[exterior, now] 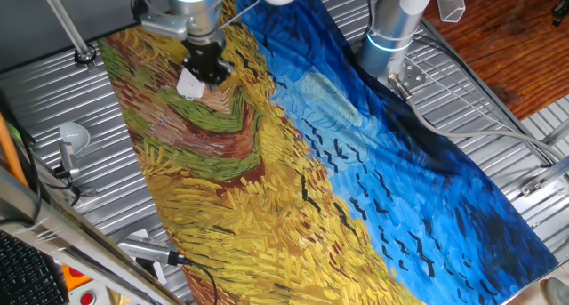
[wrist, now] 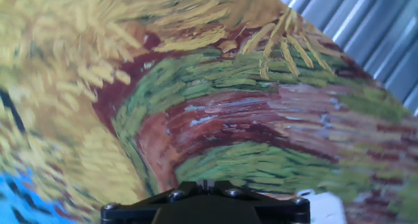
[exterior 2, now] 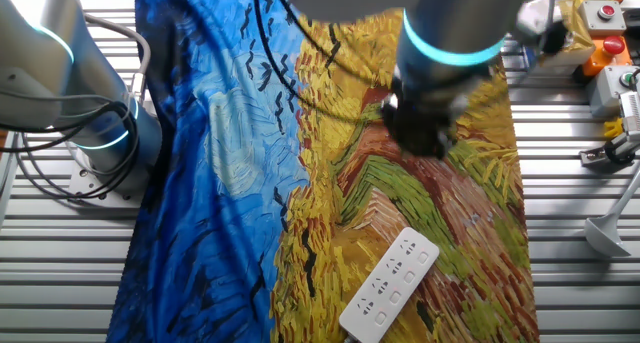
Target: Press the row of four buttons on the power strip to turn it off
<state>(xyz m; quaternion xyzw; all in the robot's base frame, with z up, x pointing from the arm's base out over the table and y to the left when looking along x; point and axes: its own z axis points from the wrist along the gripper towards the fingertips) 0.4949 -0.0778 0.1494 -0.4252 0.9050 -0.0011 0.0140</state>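
The white power strip [exterior 2: 390, 283] lies at an angle on the painted cloth [exterior 2: 330, 183]. Its four buttons [exterior 2: 404, 260] are only faint pale marks in a line on its top face. In one fixed view just a white end of the power strip [exterior: 189, 84] peeks out below my gripper [exterior: 211, 72]. The other fixed view shows the arm's dark wrist [exterior 2: 422, 128] hanging above the cloth, apart from the strip. In the hand view the gripper [wrist: 204, 183] has its black fingers pressed together on nothing, and a corner of the power strip [wrist: 324, 208] shows at the bottom right.
A second arm's base [exterior: 391, 29] stands by the cloth's blue side. A grey metal tool with a black cord [exterior: 147, 250] lies on the slatted table [exterior: 498, 100] near the front. A box with a red button [exterior 2: 605, 18] sits at the table's edge.
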